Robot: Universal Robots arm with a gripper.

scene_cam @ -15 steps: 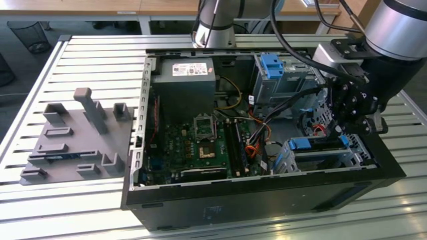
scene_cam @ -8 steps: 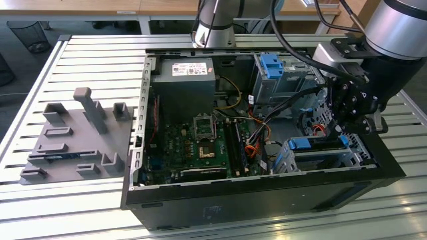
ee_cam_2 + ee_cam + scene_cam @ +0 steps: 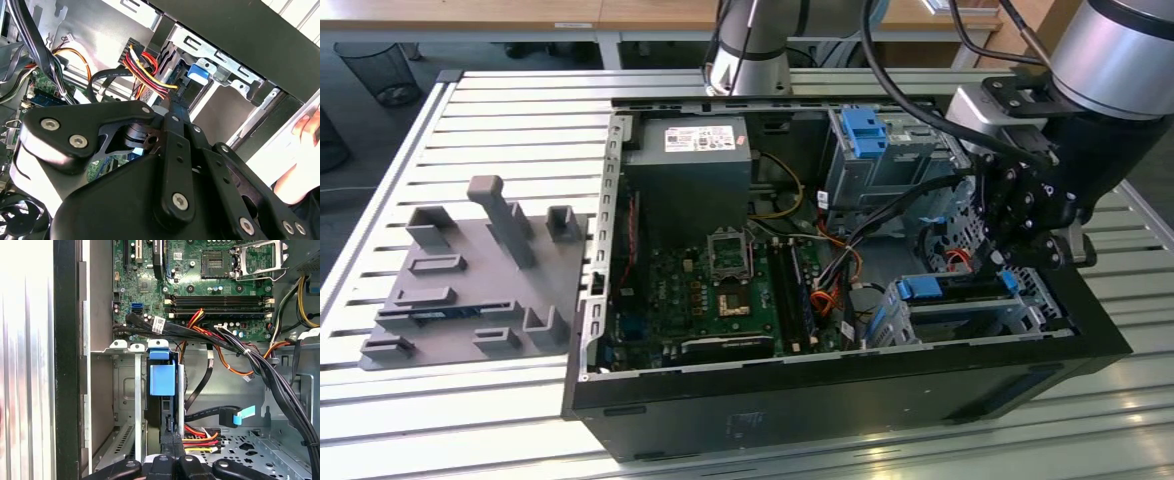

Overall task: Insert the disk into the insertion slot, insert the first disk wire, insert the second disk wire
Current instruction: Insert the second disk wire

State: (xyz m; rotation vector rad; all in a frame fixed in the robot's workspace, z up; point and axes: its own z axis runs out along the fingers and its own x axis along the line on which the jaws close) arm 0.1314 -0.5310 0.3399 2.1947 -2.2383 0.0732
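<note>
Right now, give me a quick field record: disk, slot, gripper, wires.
disk: seated on edge in the insertion slot, blue carrier tab showing
insertion slot: silver drive cage in the case corner, on the exterior view's right
gripper: low inside the case, at the disk's exposed edge
red-yellow-black wire bundle: ends right beside the gripper
blue-tipped black cable: apart from the disk, its end not on it

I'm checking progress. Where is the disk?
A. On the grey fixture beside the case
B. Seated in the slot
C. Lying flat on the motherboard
B: in the first wrist view the disk, in its blue carrier, stands inside the silver slot, off the motherboard.
</note>
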